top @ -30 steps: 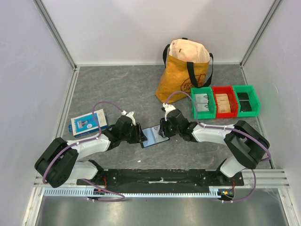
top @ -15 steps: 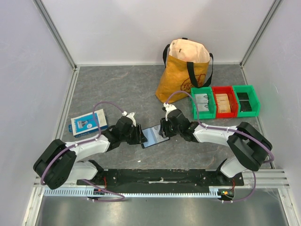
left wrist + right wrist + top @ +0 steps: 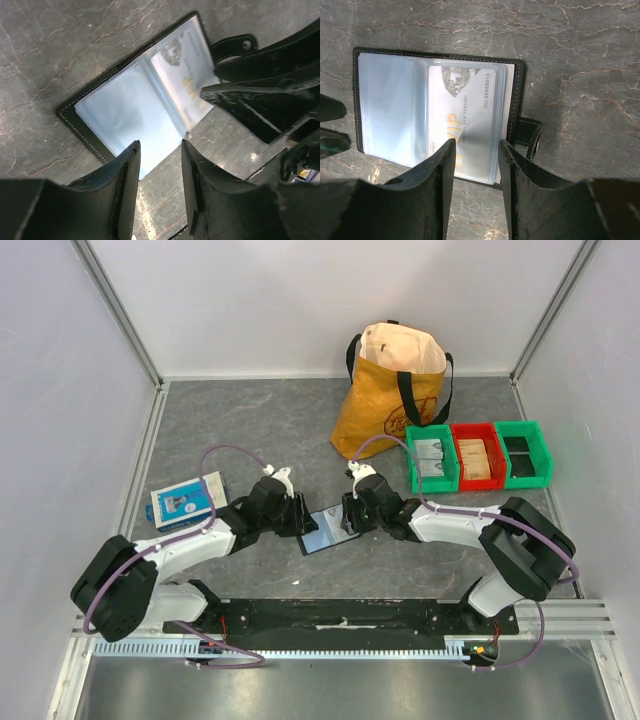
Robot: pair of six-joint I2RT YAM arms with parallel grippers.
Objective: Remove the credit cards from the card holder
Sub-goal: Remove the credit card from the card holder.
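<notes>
Your card holder (image 3: 328, 531) lies open on the table (image 3: 250, 430), with the credit cards (image 3: 470, 115) inside its clear sleeve (image 3: 390, 110). The left gripper (image 3: 159, 150) and right gripper (image 3: 476, 146) are both parted and hold nothing. If you pinch sleeve and card together, the whole holder probably lifts.

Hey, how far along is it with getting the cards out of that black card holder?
Done: the black folding card holder lies open flat on the grey stone-patterned table. In hand: the left gripper and right gripper hover at its opposite edges, jaws apart, holding nothing. Left: all the pulling; the pale VIP-marked credit card sits tucked inside the holder, and none lies out on the table.
</notes>
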